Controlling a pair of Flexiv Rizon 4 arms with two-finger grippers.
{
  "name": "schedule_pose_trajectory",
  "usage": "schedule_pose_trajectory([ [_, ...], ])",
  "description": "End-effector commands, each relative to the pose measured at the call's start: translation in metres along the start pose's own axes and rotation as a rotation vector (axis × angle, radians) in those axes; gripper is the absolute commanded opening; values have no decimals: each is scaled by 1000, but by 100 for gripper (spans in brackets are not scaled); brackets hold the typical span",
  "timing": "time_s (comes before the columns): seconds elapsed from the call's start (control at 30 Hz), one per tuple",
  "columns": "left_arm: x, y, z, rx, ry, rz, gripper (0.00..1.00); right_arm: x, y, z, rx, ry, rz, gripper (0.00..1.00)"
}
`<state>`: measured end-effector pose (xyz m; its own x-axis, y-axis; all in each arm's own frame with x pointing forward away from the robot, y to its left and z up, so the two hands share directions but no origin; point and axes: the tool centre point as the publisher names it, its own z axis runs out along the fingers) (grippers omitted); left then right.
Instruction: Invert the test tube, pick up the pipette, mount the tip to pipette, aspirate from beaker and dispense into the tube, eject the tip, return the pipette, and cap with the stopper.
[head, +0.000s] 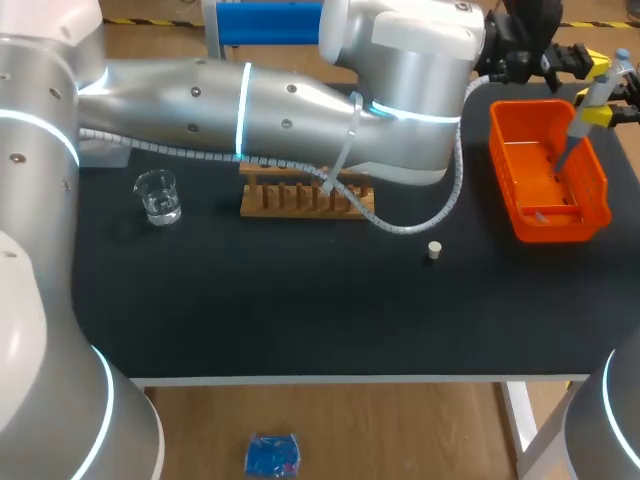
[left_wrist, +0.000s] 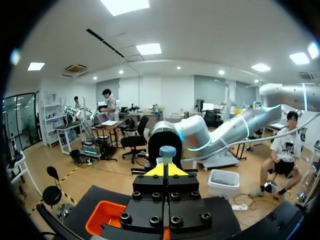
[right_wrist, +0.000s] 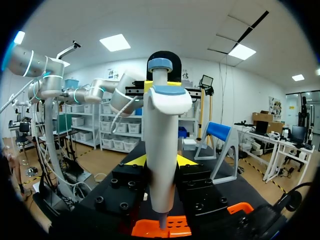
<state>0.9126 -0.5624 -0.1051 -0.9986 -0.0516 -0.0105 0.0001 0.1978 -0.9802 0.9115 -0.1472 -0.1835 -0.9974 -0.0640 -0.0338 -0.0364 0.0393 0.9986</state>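
Holding the pipette (right_wrist: 162, 125) clenched upright in my right gripper (right_wrist: 161, 161) over the orange bin (head: 498, 140), left gripper (left_wrist: 167, 170) by its plunger, grip unreadable, I judge tip ejection is in hand, so next comes opening the left gripper and drawing it away.

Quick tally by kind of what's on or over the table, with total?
beaker: 1
wooden rack: 1
stopper: 1
orange bin: 1
pipette: 1
Total: 5
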Motion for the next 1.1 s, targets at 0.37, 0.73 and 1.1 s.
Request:
schedule_pose_trajectory([
  [0.37,5,-23,-25,-35,15,34,100,-1,4,0,4,2,0,0],
  [0.73,28,-18,-118,-86,-27,6,100,-1,4,0,4,2,0,0],
  [1.1,36,-13,-132,-98,-55,-15,100,-1,4,0,4,2,0,0],
])
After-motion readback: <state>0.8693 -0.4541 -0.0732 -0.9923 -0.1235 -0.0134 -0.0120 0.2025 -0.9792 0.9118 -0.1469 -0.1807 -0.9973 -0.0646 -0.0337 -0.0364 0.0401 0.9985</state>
